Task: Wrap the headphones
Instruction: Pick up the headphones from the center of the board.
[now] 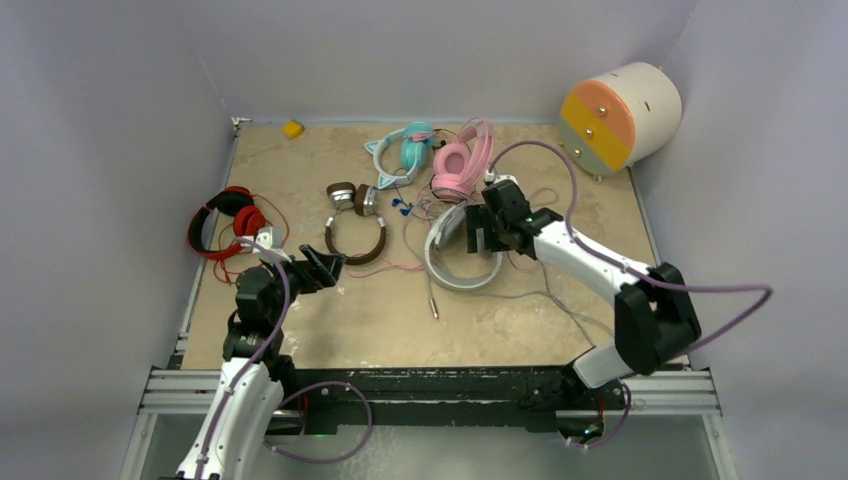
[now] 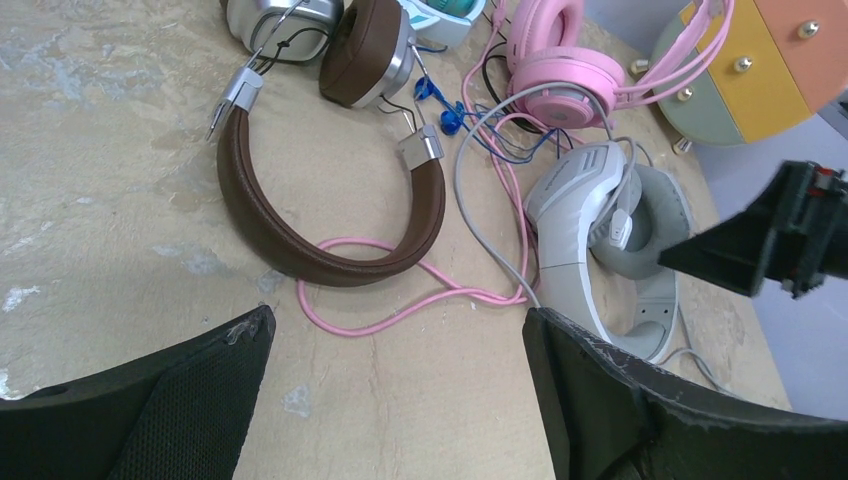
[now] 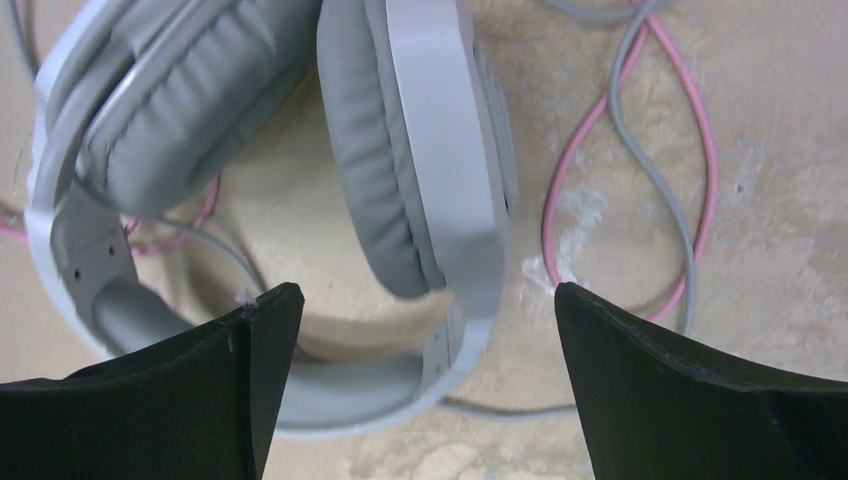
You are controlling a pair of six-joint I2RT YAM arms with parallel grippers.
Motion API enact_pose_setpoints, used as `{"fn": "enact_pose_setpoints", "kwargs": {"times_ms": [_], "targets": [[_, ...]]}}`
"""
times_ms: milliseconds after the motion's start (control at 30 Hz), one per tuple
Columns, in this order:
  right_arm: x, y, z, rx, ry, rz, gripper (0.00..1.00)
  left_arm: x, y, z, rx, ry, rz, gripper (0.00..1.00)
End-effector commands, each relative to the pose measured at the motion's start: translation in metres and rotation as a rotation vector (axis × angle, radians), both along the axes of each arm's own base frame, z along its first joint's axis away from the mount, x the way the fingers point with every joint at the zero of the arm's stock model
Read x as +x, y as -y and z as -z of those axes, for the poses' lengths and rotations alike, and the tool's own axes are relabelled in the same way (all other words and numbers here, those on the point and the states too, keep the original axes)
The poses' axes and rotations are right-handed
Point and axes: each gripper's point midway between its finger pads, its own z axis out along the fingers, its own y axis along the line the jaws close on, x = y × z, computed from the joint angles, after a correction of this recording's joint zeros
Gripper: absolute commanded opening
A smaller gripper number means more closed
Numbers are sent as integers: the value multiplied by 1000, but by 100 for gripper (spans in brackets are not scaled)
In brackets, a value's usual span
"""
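Observation:
The grey-white headphones (image 1: 460,265) lie mid-table, their grey cable (image 1: 540,295) trailing toward the front right. My right gripper (image 1: 478,232) hovers open just over them. In the right wrist view one white cup with its grey pad (image 3: 420,150) sits between the open fingers (image 3: 428,295), and nothing is gripped. The brown headphones (image 1: 355,228) lie left of centre with silver cups (image 2: 300,20). The pink pair (image 1: 462,160) lies at the back, and a pink cable (image 2: 400,300) loops under the brown band. My left gripper (image 1: 330,270) stands open and empty over bare table (image 2: 398,325) near the brown band (image 2: 330,240).
Red headphones (image 1: 225,222) lie at the left edge and a teal cat-ear pair (image 1: 405,150) at the back. A blue cord (image 2: 450,115) tangles between the cups. A round drawer unit (image 1: 620,115) leans at the back right. A small yellow piece (image 1: 292,128) sits at the back left.

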Motion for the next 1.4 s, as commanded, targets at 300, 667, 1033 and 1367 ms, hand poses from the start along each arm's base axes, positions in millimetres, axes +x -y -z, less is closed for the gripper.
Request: {"fn": "enact_pose_setpoints", "kwargs": {"times_ms": [300, 667, 1033, 1367], "targets": [[53, -8, 34, 9, -107, 66, 62, 1, 4, -9, 13, 56, 30, 94], [25, 82, -123, 10, 301, 339, 41, 1, 6, -9, 9, 58, 43, 93], [-60, 177, -252, 72, 663, 663, 38, -6, 24, -15, -8, 102, 161, 89], [-81, 158, -239, 140, 623, 505, 38, -29, 84, -8, -42, -103, 337, 82]]}}
